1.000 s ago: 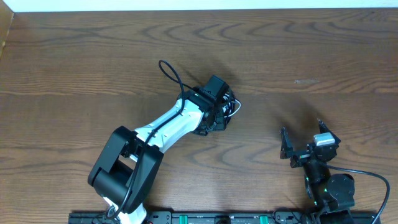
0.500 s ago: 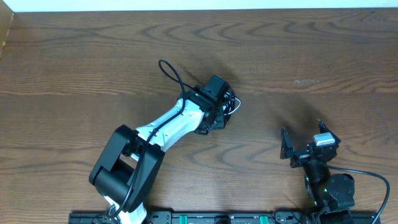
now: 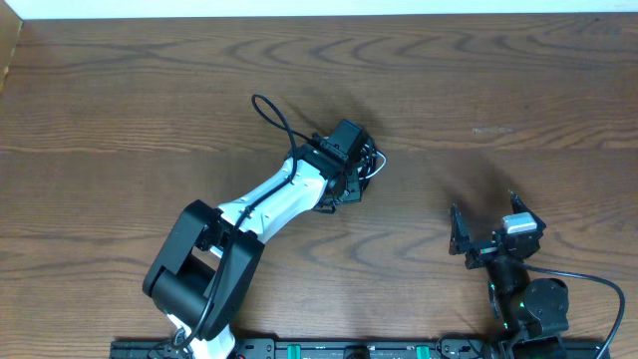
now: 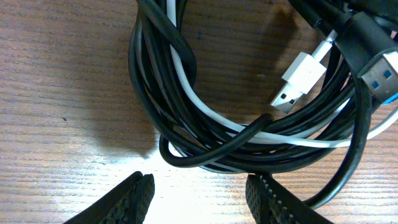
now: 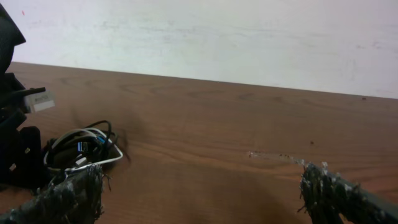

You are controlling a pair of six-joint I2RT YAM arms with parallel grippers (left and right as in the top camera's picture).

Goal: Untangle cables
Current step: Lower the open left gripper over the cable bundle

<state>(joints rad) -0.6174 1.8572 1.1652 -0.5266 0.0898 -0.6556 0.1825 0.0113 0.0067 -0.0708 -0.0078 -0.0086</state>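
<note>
A tangled bundle of black cables (image 4: 186, 118) and one white cable (image 4: 193, 99) lies on the wood table under my left wrist. The white plug (image 4: 298, 78) and a black plug with a blue tongue (image 4: 373, 68) show at the upper right. In the overhead view the bundle (image 3: 369, 165) is mostly hidden by the left arm. My left gripper (image 4: 199, 193) is open just below the bundle, with nothing between its fingers. My right gripper (image 3: 485, 227) is open and empty at the lower right, far from the cables. The right wrist view shows the bundle (image 5: 84, 146) at the left.
The left arm's own black wire (image 3: 271, 115) loops up over the table behind the wrist. The table's far edge meets a white wall (image 5: 205, 37). The arm bases stand at the table's front edge (image 3: 349, 349).
The left wrist has shifted very slightly forward over the bundle. The right arm has not moved.
</note>
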